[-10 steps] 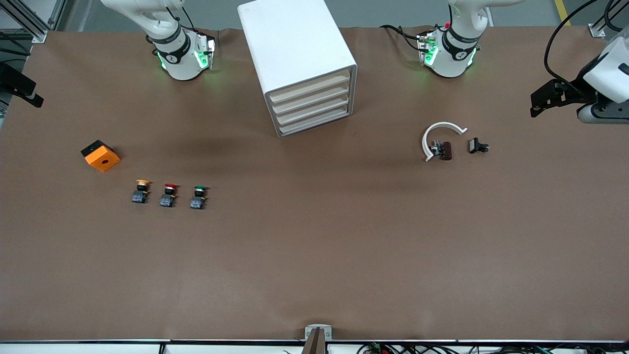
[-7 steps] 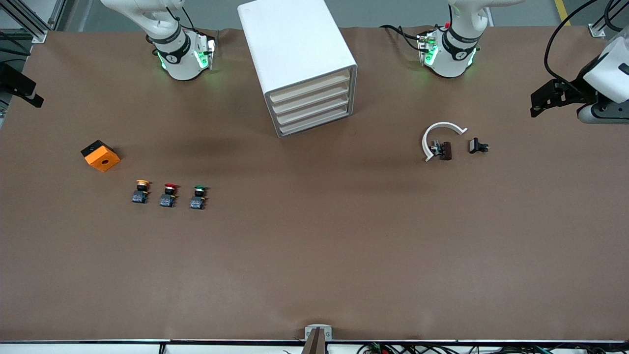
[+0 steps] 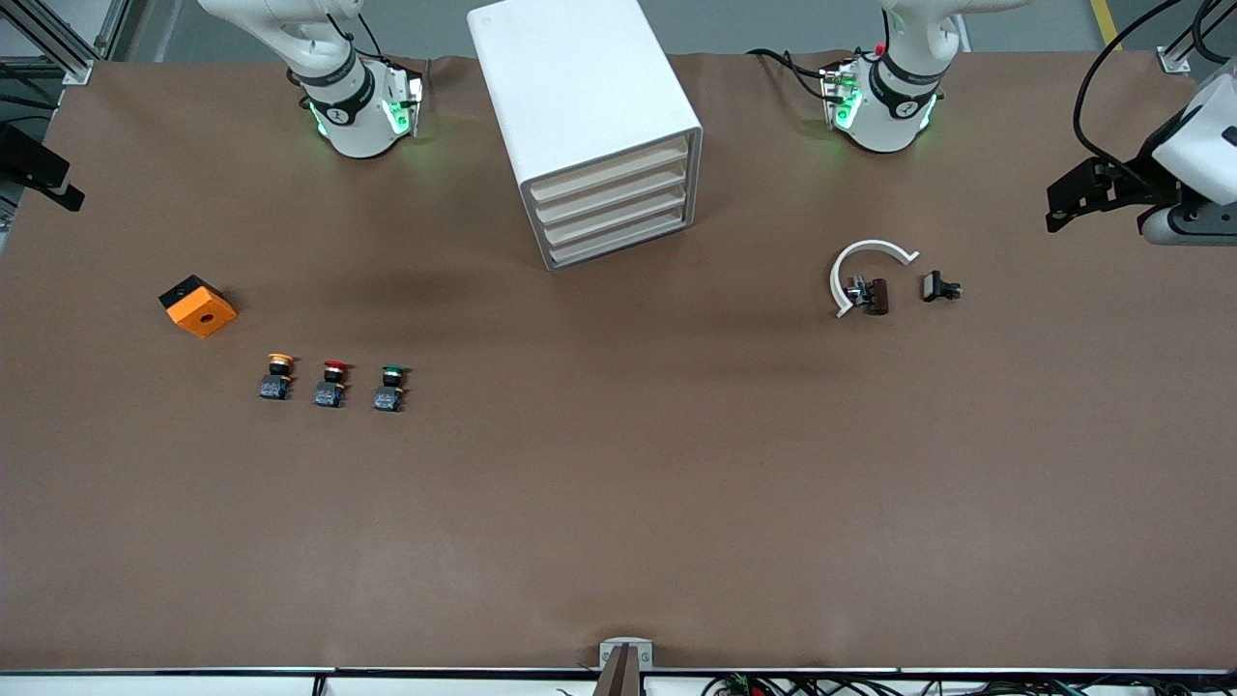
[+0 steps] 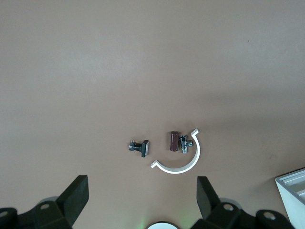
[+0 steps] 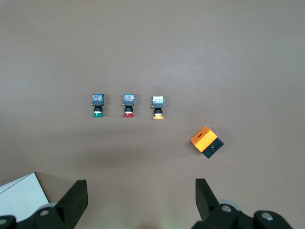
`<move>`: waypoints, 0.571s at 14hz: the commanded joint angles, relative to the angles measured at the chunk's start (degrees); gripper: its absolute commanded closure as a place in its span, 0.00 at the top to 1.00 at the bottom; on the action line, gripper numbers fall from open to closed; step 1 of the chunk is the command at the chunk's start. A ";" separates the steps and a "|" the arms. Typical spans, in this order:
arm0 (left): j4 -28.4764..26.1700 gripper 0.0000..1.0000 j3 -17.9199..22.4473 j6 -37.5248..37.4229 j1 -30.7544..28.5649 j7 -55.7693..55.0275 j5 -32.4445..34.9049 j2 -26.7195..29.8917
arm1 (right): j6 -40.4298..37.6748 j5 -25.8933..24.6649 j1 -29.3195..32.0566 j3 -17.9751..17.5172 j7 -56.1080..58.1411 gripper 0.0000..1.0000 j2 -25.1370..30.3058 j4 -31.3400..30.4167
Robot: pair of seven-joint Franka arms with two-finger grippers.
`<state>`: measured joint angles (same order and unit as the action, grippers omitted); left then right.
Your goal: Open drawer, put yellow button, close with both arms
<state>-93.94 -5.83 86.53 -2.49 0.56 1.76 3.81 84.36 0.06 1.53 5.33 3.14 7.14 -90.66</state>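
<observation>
The white cabinet (image 3: 580,92) stands midway between the two arm bases. Its uppermost drawer (image 3: 611,172) is shut, like the three below it. The yellow button (image 3: 278,375) stands on the table toward the right arm's end, beside a red-capped one (image 3: 331,383); it also shows in the right wrist view (image 5: 158,107). My right gripper (image 5: 140,191) is open and empty, high over that end of the table (image 3: 58,188). My left gripper (image 4: 142,191) is open and empty, high over the left arm's end (image 3: 1063,198).
A green-capped button (image 3: 390,387) stands beside the red one. An orange and black box (image 3: 197,305) lies near the yellow button. A white C-shaped ring (image 3: 870,271), a brown part (image 3: 877,296) and a black clip (image 3: 937,287) lie toward the left arm's end.
My left gripper has shifted slightly toward the table's end. The right arm, the buttons and the drawers have not moved.
</observation>
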 commanded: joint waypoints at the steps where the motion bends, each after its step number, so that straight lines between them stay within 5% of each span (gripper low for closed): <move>1: 1.21 1.00 -0.23 -1.36 0.12 0.32 -1.58 -3.45 | 0.10 -0.15 -0.21 0.30 0.99 1.00 1.12 -1.01; 8: -0.80 1.00 -4.00 0.74 0.56 -3.00 -12.38 -12.59 | -0.08 -0.15 -0.30 0.30 0.99 1.00 1.12 -0.92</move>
<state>-94.36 -8.97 86.56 -1.99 -0.41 -7.98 -7.61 84.34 0.06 1.52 5.33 3.65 7.14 -90.70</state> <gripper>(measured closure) 0.000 0.000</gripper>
